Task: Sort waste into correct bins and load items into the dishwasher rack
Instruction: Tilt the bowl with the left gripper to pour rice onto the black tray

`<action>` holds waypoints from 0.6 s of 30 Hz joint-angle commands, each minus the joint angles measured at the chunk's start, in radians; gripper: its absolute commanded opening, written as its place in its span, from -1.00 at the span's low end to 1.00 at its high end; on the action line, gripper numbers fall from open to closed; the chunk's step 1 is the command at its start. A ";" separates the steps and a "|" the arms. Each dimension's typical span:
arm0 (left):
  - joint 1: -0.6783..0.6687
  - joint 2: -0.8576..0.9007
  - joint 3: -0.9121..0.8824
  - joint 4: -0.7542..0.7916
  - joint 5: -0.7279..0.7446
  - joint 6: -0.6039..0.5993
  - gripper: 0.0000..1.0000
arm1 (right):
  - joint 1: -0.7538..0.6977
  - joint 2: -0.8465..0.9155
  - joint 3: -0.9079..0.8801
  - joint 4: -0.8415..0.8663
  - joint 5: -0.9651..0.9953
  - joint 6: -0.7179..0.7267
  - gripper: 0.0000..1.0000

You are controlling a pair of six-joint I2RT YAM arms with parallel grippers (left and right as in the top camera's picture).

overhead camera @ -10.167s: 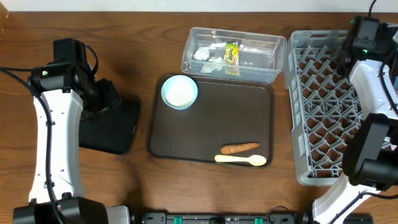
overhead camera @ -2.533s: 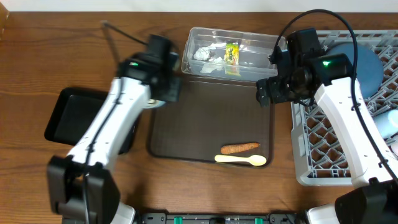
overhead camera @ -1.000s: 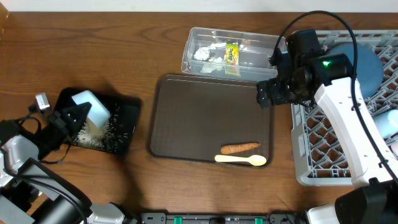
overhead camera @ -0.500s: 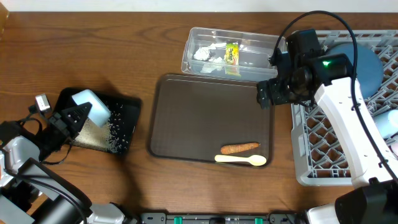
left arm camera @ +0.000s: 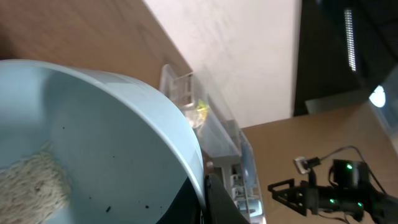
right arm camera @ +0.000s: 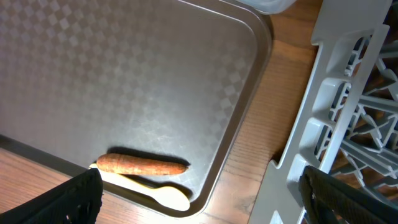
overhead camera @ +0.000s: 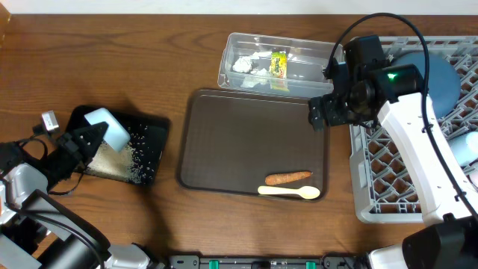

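My left gripper (overhead camera: 93,136) is shut on the rim of the pale blue bowl (overhead camera: 107,128), which is tipped on its side over the black tray (overhead camera: 148,166). White rice (overhead camera: 113,156) lies scattered in that tray. In the left wrist view the bowl (left arm camera: 106,130) fills the left part of the frame with some rice (left arm camera: 31,186) still inside, and my left gripper (left arm camera: 205,190) pinches its rim. My right gripper (overhead camera: 321,112) hangs open over the brown tray's right edge. The carrot (right arm camera: 142,165) and cream spoon (right arm camera: 169,196) lie below it, near the tray's lower edge.
The clear tub (overhead camera: 328,67) at the back holds crumpled white paper (overhead camera: 243,65) and a yellow-green wrapper (overhead camera: 278,63). The brown serving tray (overhead camera: 246,134) sits mid-table. The grey rack (overhead camera: 388,142) at the right holds a dark blue plate (overhead camera: 441,71).
Rice has been poured from the bowl into the black tray. The bowl has been carried from the brown tray to over the black tray in my left gripper. The right arm has also moved.
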State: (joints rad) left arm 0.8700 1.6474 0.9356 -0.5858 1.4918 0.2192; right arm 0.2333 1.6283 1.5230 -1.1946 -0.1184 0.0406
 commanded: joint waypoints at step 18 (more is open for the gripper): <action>-0.006 -0.011 0.005 0.061 0.080 -0.047 -0.88 | 0.003 -0.020 0.000 -0.004 0.003 -0.016 0.98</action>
State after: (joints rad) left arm 0.8692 1.6470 0.9356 -0.5179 1.4860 0.1486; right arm 0.2333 1.6283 1.5230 -1.1965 -0.1165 0.0410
